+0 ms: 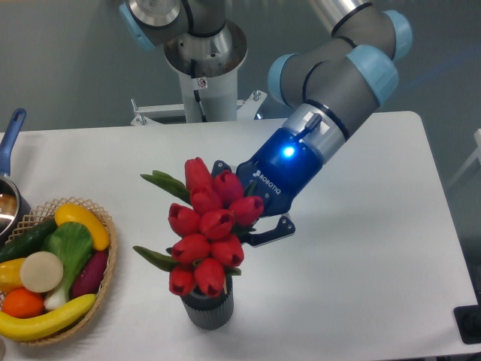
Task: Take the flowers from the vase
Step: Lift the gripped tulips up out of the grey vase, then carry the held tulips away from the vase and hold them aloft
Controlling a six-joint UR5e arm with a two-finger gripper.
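Red glossy tulip bunch (208,235) clamped in black two-finger gripper (252,218), partly raised, stems not yet clear of ribbed dark grey vase (207,309).

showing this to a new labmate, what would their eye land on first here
First the flowers: a bunch of glossy red tulip buds at the table's centre front, directly above the dark ribbed vase. Next the gripper, glowing blue on its body, reaching in from the right behind the buds; its fingers are mostly hidden by them. Last, the wicker basket of plastic fruit and vegetables at the left edge.
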